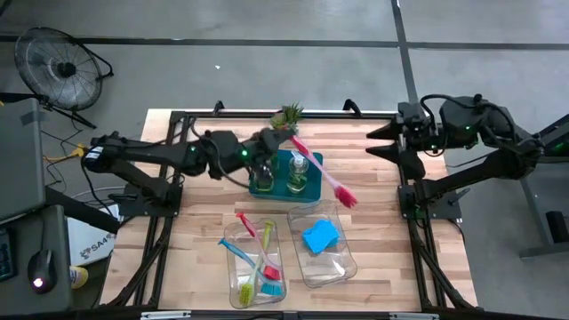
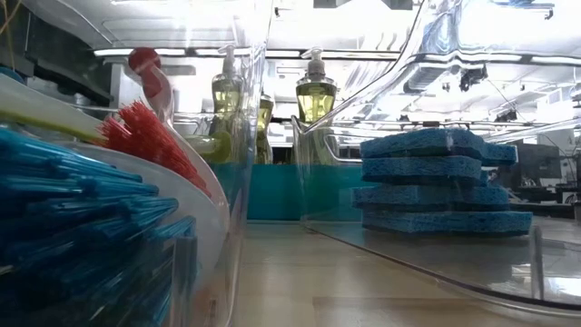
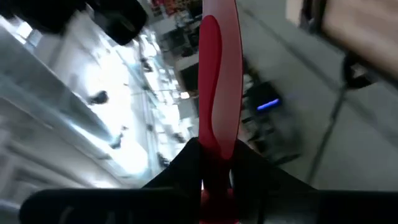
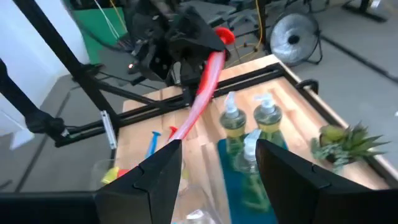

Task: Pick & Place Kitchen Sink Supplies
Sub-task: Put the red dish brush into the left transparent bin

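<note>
My left gripper hovers above the teal tray at the table's far middle, shut on a red-pink dish brush. The brush's bristle head hangs over the far edge of the right clear bin. Pump bottles of yellow-green soap stand upright in the tray. Blue sponges lie stacked in the right bin. Red, blue and yellow-green brushes lie in the left clear bin. My right gripper waits open at the table's far right. My left gripper pinches the brush's handle near its free end between its two fingers, coming level from the table's left. The brush is lifted clear. It slants down from the fingers toward the table's right and near side, bristle head lowest.
A small green potted plant stands just behind the tray at the far edge. A dark frame borders the table's far side and both sides. Bare wood lies right of the bins. A fan stands on the floor beyond the far left corner.
</note>
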Robot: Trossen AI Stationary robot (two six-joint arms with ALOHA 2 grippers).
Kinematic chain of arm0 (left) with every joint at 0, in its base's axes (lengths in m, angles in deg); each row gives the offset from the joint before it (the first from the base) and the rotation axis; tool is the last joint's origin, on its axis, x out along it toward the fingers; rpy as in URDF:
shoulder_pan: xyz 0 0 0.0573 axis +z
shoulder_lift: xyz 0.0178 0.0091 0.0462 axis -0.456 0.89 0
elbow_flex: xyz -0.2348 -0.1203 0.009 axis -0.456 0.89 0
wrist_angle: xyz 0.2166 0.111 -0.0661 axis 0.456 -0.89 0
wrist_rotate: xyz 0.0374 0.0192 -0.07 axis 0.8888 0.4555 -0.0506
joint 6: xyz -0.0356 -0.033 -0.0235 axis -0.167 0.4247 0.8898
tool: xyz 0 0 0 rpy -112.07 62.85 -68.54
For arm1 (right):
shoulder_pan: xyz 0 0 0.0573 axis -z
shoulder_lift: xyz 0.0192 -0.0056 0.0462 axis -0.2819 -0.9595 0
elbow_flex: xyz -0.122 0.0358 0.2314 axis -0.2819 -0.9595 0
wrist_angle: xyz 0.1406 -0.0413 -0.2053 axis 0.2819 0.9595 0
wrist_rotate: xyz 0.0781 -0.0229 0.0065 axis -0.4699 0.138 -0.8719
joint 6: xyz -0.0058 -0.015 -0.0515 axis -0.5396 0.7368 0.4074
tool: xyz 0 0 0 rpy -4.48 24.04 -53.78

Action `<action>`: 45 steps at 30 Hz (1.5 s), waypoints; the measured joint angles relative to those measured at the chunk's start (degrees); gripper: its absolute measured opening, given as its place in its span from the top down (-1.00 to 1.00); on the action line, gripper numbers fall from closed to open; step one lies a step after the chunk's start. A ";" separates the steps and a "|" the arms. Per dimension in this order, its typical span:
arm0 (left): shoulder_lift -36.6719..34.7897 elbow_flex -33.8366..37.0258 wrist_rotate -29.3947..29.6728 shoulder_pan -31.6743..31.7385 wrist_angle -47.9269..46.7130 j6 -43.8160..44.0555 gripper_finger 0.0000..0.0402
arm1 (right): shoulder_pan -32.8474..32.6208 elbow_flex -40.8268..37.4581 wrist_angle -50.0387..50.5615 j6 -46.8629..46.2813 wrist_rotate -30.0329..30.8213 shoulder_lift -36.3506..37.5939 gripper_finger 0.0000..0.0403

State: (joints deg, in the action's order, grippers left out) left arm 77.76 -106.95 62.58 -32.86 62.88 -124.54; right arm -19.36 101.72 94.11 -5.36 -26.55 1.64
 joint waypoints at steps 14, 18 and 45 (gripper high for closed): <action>1.24 0.00 5.34 -5.81 8.04 -30.29 0.73 | 0.46 0.00 -4.82 -4.17 -9.78 -6.82 0.01; 1.24 0.00 4.58 -6.97 8.10 -35.72 0.73 | 1.84 0.00 -6.66 -5.39 -12.07 -8.70 0.01; 1.23 0.00 4.18 -7.82 8.64 -42.82 0.73 | 2.25 -0.02 -14.76 -2.42 -13.71 -23.80 0.04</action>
State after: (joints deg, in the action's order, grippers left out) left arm 79.00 -106.95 66.76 -40.67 71.53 -167.36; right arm -17.10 101.69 79.35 -7.77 -40.26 -22.16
